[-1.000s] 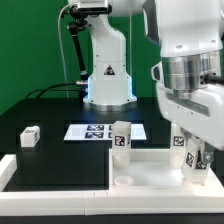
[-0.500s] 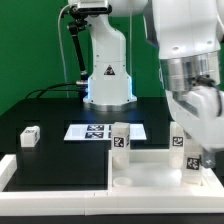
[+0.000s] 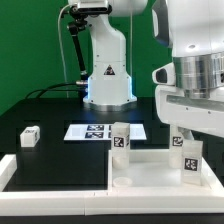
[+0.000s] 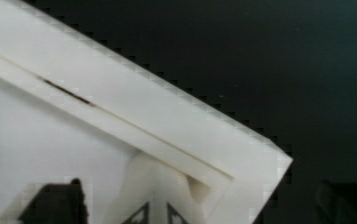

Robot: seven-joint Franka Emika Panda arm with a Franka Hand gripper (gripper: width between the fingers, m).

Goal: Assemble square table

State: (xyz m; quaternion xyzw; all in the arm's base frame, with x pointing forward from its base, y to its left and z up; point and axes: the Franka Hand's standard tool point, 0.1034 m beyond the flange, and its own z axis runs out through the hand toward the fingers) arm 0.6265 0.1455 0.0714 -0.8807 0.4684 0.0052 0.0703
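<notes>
The white square tabletop (image 3: 150, 172) lies flat at the front of the exterior view. One tagged white leg (image 3: 121, 138) stands upright at its far left corner, and a second leg (image 3: 190, 158) stands at its right corner. A third leg (image 3: 29, 135) lies loose on the black table at the exterior view's left. A fourth leg is at the other right corner. My gripper (image 3: 191, 138) hangs just above the right leg. In the wrist view, the dark fingers (image 4: 59, 200) stand wide apart on either side of the leg's top (image 4: 175, 195), with gaps on both sides.
The marker board (image 3: 95, 131) lies flat behind the tabletop. White border rails (image 3: 50, 195) run along the front and left edges of the work area. The robot's base (image 3: 108, 75) stands at the back, before a green backdrop.
The gripper was around the right leg, and it has opened and moved a little sideways. The leg's tag now shows fully. The leg stays upright at its corner.
</notes>
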